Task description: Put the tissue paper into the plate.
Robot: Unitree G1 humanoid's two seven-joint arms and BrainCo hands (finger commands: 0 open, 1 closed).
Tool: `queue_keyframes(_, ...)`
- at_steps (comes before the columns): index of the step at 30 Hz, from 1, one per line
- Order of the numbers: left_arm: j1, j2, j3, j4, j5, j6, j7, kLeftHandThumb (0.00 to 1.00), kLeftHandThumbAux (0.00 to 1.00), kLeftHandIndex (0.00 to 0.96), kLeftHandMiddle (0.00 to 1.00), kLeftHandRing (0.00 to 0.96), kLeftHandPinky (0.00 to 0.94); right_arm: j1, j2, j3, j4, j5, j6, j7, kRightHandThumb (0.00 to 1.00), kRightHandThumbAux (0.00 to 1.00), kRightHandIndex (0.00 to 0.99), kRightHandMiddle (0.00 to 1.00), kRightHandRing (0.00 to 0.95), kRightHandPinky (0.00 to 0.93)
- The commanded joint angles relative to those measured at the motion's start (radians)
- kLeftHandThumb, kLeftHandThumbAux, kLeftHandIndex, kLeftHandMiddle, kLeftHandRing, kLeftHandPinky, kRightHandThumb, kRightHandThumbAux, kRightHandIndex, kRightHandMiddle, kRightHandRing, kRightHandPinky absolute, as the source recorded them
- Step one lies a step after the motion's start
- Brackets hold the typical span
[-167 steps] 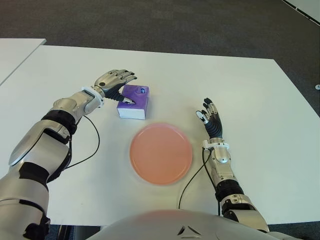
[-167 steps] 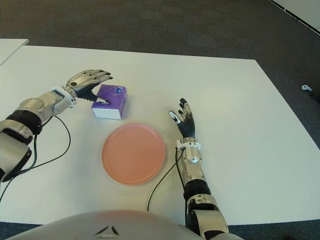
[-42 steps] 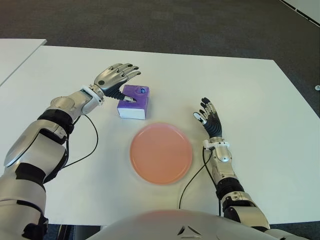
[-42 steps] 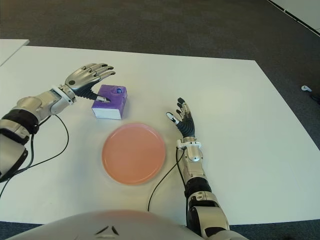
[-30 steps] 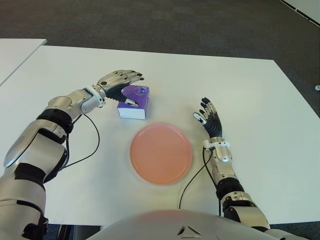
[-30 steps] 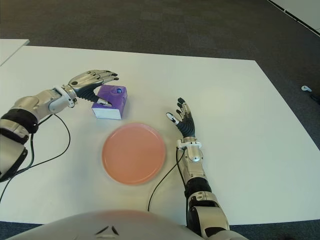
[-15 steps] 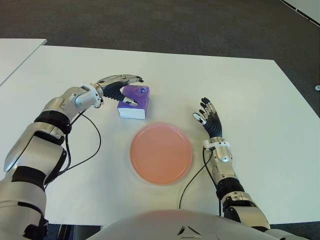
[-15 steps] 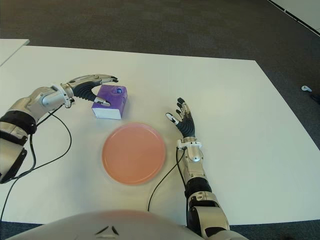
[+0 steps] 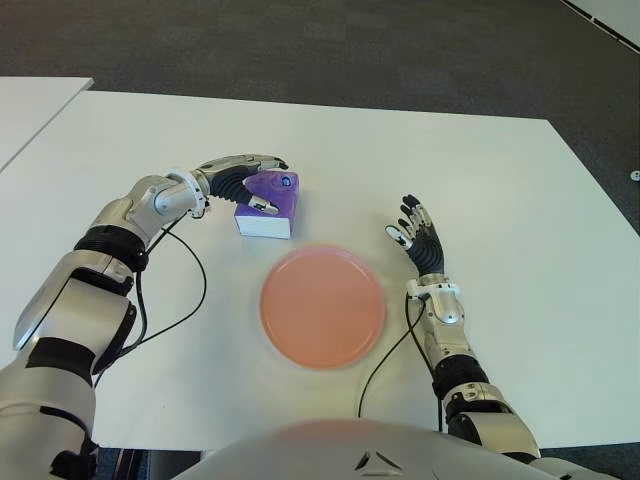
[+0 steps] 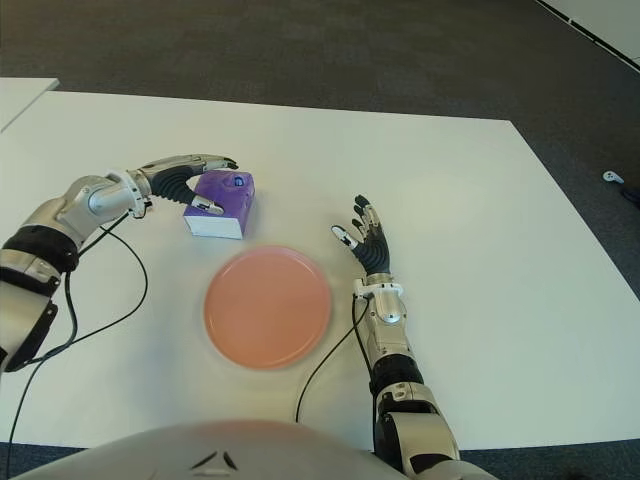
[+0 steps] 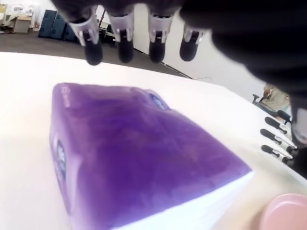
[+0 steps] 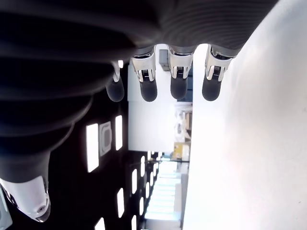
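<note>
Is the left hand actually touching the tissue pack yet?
Cannot tell. In the left wrist view the fingertips hang above the purple tissue pack with table showing between, but the thumb is only partly in frame; in the eye views the left hand overlaps it.

White table (image 9: 500, 160) — dark carpet floor (image 9: 300, 40) beyond — second table (image 9: 30, 110) left.

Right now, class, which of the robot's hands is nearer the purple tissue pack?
Left. The left hand reaches over the purple tissue pack, fingers open above its top. The right hand shows open well off to the pack's right, beyond the pink plate.
</note>
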Motion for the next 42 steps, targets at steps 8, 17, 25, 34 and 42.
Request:
queue_keyframes(8, -0.041, -0.064, -0.174, 0.18, 0.291, 0.108, 0.358, 0.09, 0.337, 0.0, 0.0, 0.0, 0.0, 0.112, 0.008, -0.004, 0.085, -0.003, 0.035, 0.012, 0.0, 0.632, 0.0, 0.0, 0.0, 0.0)
queue_keyframes(17, -0.079, -0.084, -0.278, 0.251, 0.41, 0.167, 0.554, 0.081, 0.316, 0.0, 0.0, 0.0, 0.0, 0.118, 0.005, -0.005, 0.078, -0.003, 0.044, 0.019, 0.0, 0.615, 0.0, 0.0, 0.0, 0.0)
queue_keyframes(25, -0.086, -0.115, -0.328, 0.295, 0.443, 0.214, 0.661, 0.076, 0.311, 0.0, 0.0, 0.0, 0.0, 0.125, 0.006, -0.007, 0.068, 0.005, 0.053, 0.036, 0.0, 0.632, 0.0, 0.0, 0.0, 0.0)
queue_keyframes(34, -0.079, -0.132, -0.372, 0.317, 0.46, 0.241, 0.731, 0.065, 0.299, 0.0, 0.0, 0.0, 0.0, 0.141, 0.007, -0.007, 0.043, 0.009, 0.072, 0.048, 0.0, 0.638, 0.0, 0.0, 0.0, 0.0)
queue_keyframes(42, -0.068, -0.128, -0.391, 0.317, 0.452, 0.226, 0.743, 0.059, 0.285, 0.0, 0.0, 0.0, 0.0, 0.159, 0.007, -0.006, 0.016, 0.007, 0.087, 0.05, 0.0, 0.642, 0.0, 0.0, 0.0, 0.0)
